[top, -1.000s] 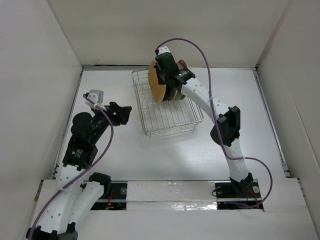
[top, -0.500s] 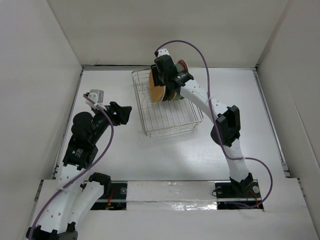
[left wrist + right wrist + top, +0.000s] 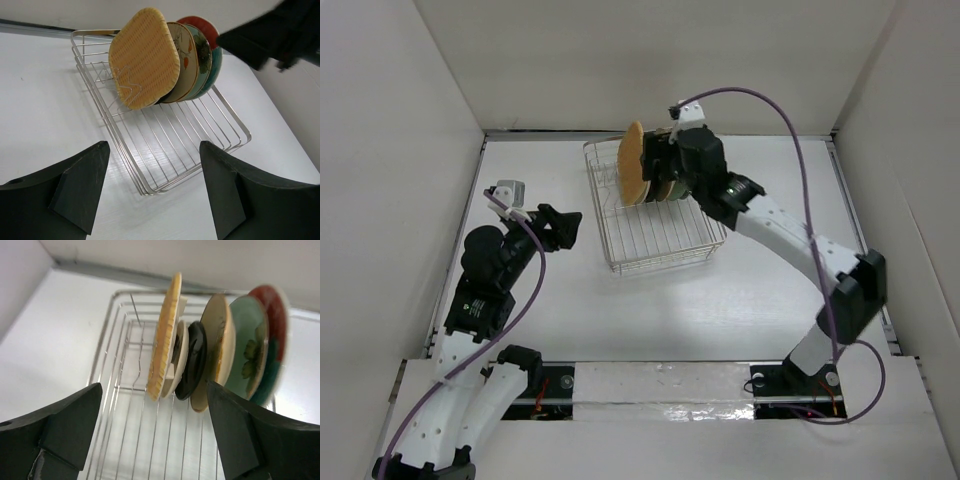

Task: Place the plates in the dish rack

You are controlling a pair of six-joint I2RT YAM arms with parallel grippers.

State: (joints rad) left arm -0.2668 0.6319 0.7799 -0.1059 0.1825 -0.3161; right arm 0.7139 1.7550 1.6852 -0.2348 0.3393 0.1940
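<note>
The silver wire dish rack (image 3: 660,262) stands at the back middle of the table. Several plates stand upright in its far end: an orange rounded-square one (image 3: 164,340) in front, then pale yellow (image 3: 180,357), black (image 3: 194,357), cream (image 3: 218,335), teal (image 3: 250,347) and red (image 3: 274,300). My right gripper (image 3: 658,168) hovers over the plates, just right of the orange one, open, holding nothing (image 3: 152,405). My left gripper (image 3: 560,225) is open to the left of the rack, apart from it (image 3: 152,150). The orange plate (image 3: 145,57) leans on a tine.
White walls (image 3: 400,150) enclose the table on the left, back and right. The right arm (image 3: 790,235) stretches diagonally from its base (image 3: 795,378) over the table's right half. The left arm's base (image 3: 510,370) sits at the near edge.
My right gripper has opened and let go of the orange plate, which now stands in the rack. The right arm has swung to the right. The left arm has not moved.
</note>
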